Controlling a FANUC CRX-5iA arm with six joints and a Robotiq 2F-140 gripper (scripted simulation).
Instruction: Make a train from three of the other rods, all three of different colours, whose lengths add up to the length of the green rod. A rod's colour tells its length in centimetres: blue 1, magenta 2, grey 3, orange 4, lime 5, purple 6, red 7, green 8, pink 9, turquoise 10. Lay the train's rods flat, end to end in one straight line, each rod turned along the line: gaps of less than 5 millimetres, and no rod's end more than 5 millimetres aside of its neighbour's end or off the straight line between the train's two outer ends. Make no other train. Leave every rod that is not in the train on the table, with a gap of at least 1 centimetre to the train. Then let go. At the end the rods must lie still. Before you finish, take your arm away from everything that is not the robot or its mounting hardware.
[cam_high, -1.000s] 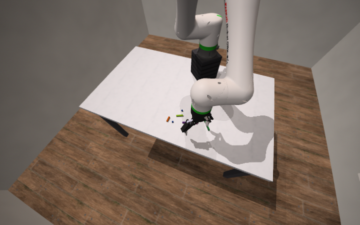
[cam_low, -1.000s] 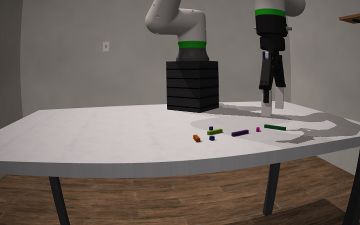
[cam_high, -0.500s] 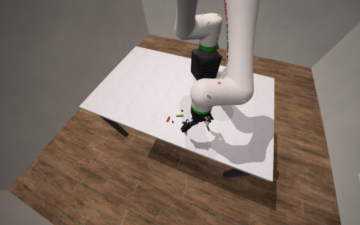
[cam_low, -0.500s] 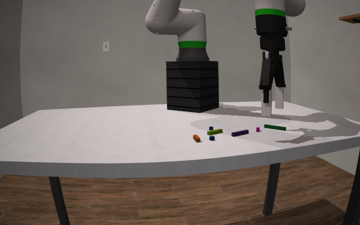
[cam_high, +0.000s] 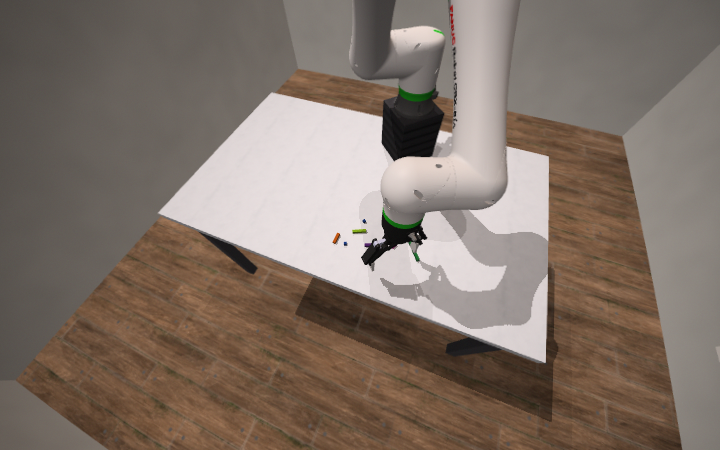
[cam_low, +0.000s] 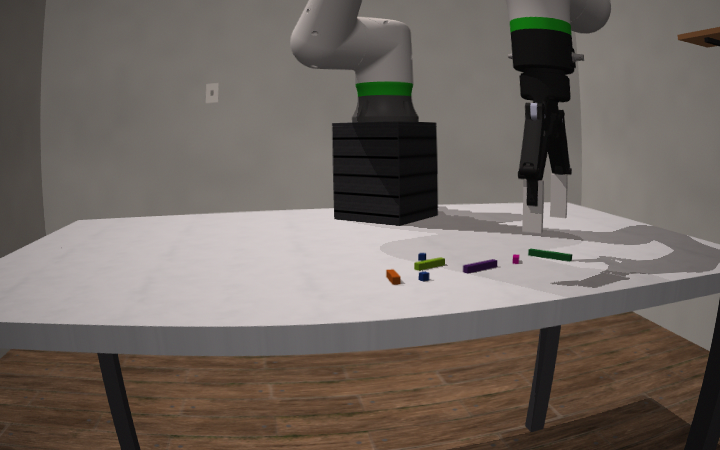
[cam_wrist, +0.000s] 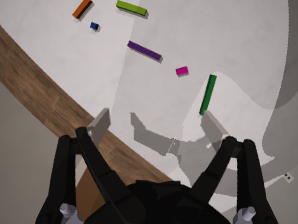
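Note:
Several rods lie apart on the white table near its front edge. The green rod lies at the right. Left of it lie a short magenta rod, a purple rod, a lime rod, two small blue rods and an orange rod. No two rods touch. My gripper hangs open and empty well above the table, over the space near the green and magenta rods.
The arm's black base block stands on the table behind the rods. The table's front edge runs close to the rods, with wooden floor below.

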